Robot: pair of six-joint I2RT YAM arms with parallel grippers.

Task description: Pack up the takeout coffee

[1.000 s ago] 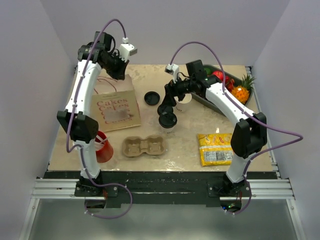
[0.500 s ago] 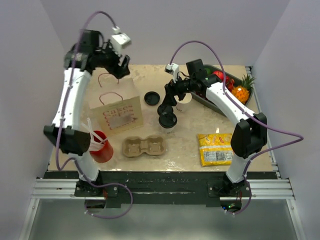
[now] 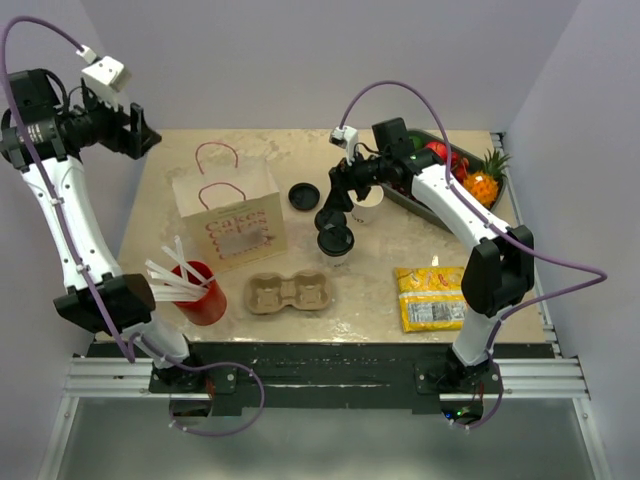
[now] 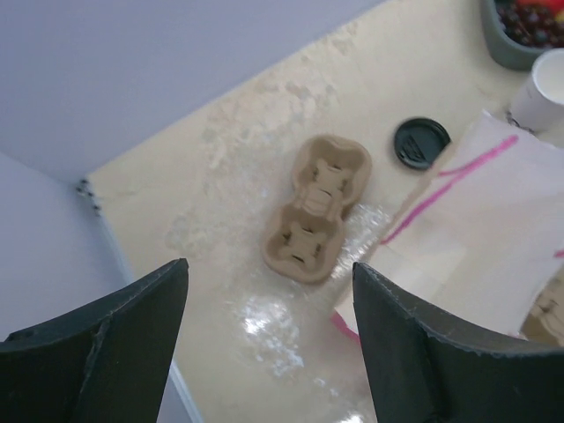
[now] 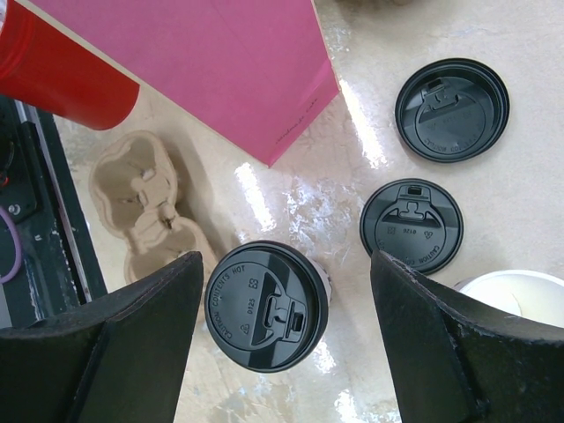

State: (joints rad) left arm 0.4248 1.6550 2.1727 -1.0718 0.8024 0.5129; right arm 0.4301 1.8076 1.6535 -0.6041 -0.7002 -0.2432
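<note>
So, nothing packed yet. On the counter (image 3: 290, 150), biggest first: white paper bag (image 3: 228, 212) standing upright w/ pink handles up, then the cardboard cup carrier (image 3: 288, 293) just in front of it, both pockets vacant. The takeout coffee (image 3: 335, 243) stands lidded mid-counter, near the carrier's right end and apart from the bag. A spare lid (image 3: 303, 195) lies loose behind it. Judging from that, grasp, lift and placing are all left to do.

Left arm (image 3: 65, 215) stands tall at the far-left corner, left end effector (image 3: 135, 132) wide open, carrying nothing. Right arm (image 3: 455, 205) reaches in over the middle. The right end effector (image 3: 335, 200) points down over the coffee, fingers spread either side of the lid on wrist cam, no contact. Approx. lined up for a pinch.
</note>
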